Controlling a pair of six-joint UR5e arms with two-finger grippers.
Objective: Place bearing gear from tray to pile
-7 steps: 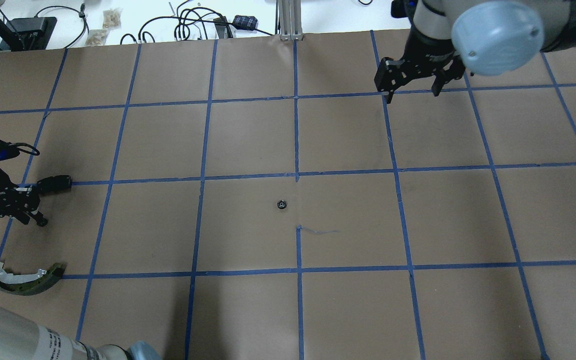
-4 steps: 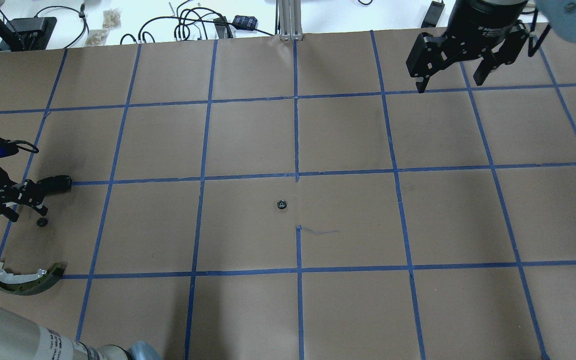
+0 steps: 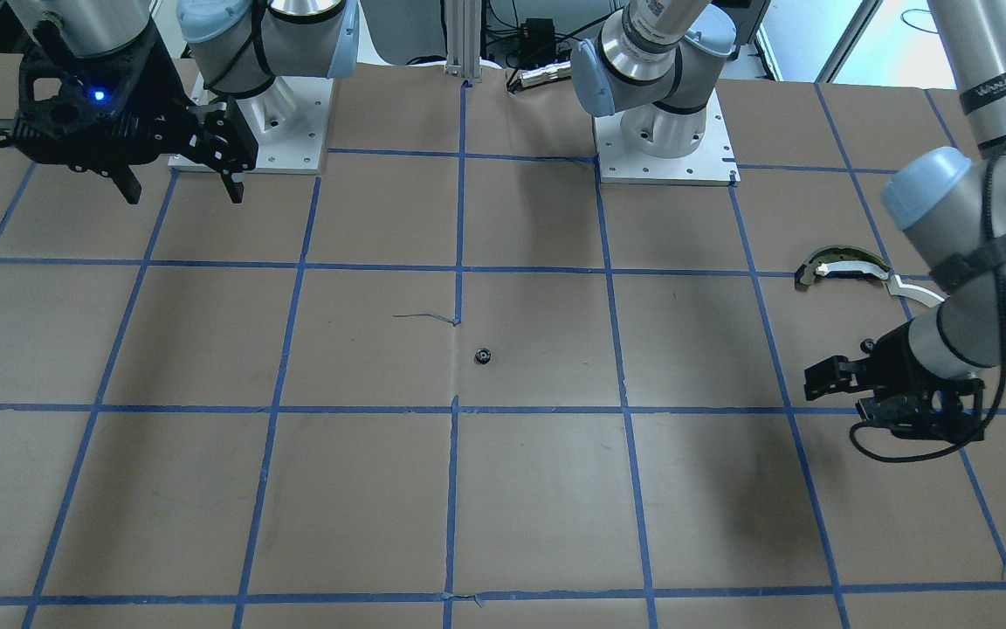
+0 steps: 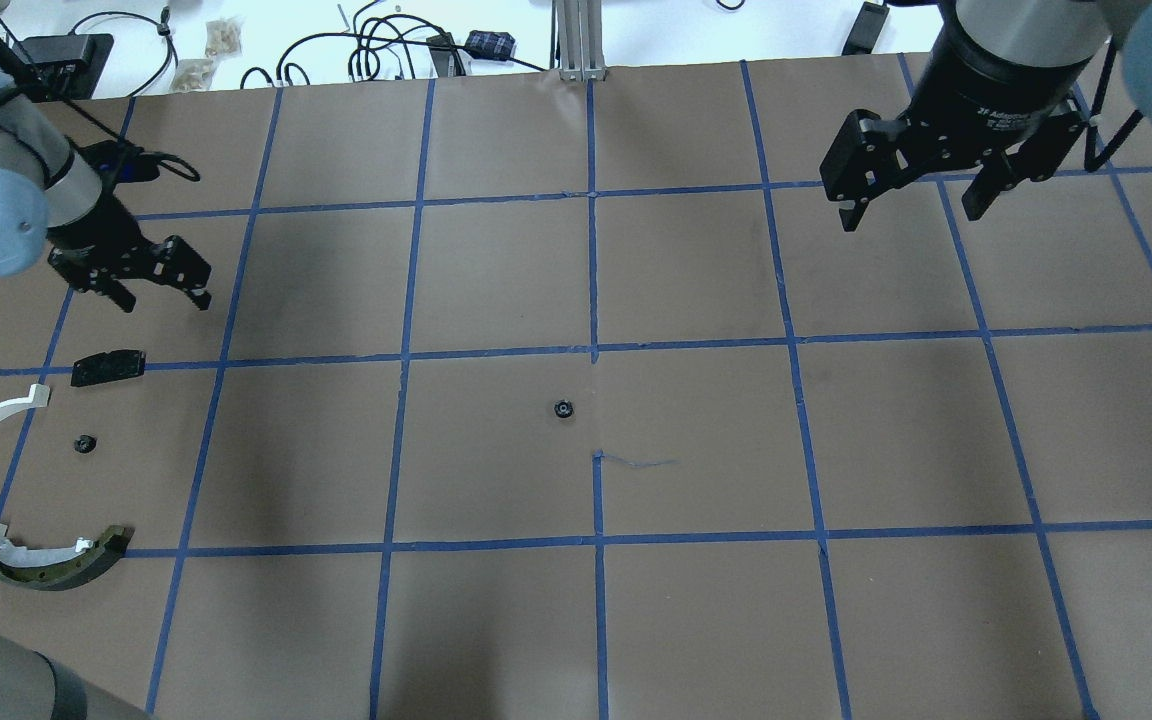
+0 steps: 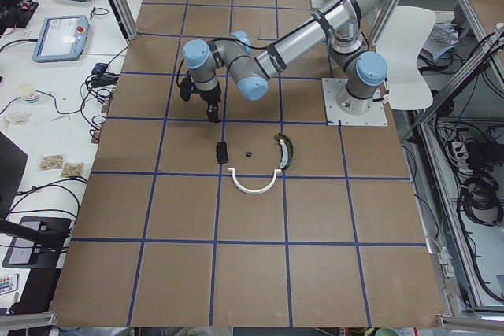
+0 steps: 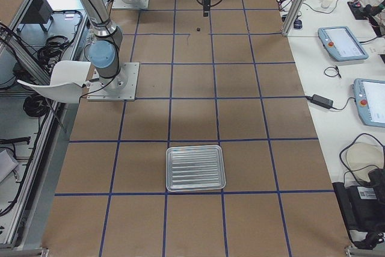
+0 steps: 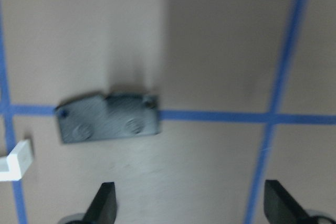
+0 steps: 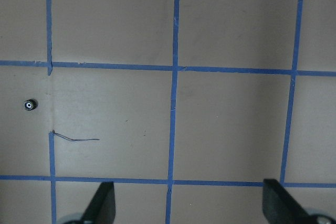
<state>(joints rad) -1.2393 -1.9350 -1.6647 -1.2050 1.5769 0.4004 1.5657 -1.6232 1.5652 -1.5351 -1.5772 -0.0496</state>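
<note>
My left gripper (image 4: 164,297) hangs wide open and empty, lifted off the table just past the black block (image 4: 109,366) on the side away from my base. A second ago it was low on the near side of that block, fingers closed round something small. Now it has let go and pulled up and away. What it left behind is a gear (image 4: 84,443) lying flat on the paper just on my side of the block, between the block and the dark curved piece (image 4: 61,568), with the white arc (image 5: 252,190) curving round beside it. I judge that delivery done: the gear sits among the pile's parts and nothing touches it.

My right gripper (image 4: 912,215) is also spread open with nothing in it, well apart from the block, far across the table to my right.

Counting: two gears, one in the pile and a second gear (image 4: 563,409) alone at mid-table, well to the right of the block. One block, one white arc, one dark curved piece. One tray (image 6: 195,168), far off at my right end, looks bare.
</note>
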